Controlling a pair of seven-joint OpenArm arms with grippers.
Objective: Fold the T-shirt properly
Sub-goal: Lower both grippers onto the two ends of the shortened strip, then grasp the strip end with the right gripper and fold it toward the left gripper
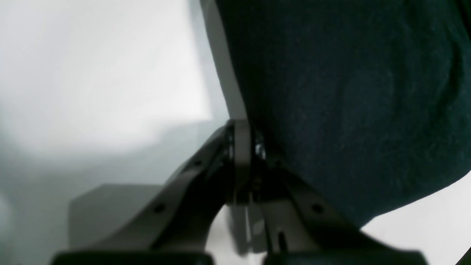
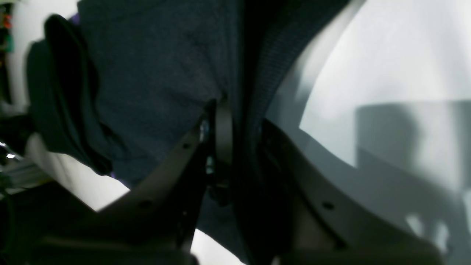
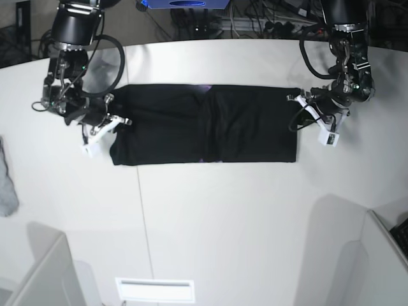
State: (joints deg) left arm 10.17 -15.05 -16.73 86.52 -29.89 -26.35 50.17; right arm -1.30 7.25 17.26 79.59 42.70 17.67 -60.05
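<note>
T-shirt flat on table; left gripper and right gripper each clamped on its ends; no legible writing.

A white table with a curved far edge carries a black T-shirt, spread flat as a long band across its far half, the fabric doubled over near the middle where a sliver of purple shows. At the table's left edge lies a small grey cloth, well apart from the shirt. A thin seam runs down the tabletop from beneath the shirt toward the near edge.
</note>
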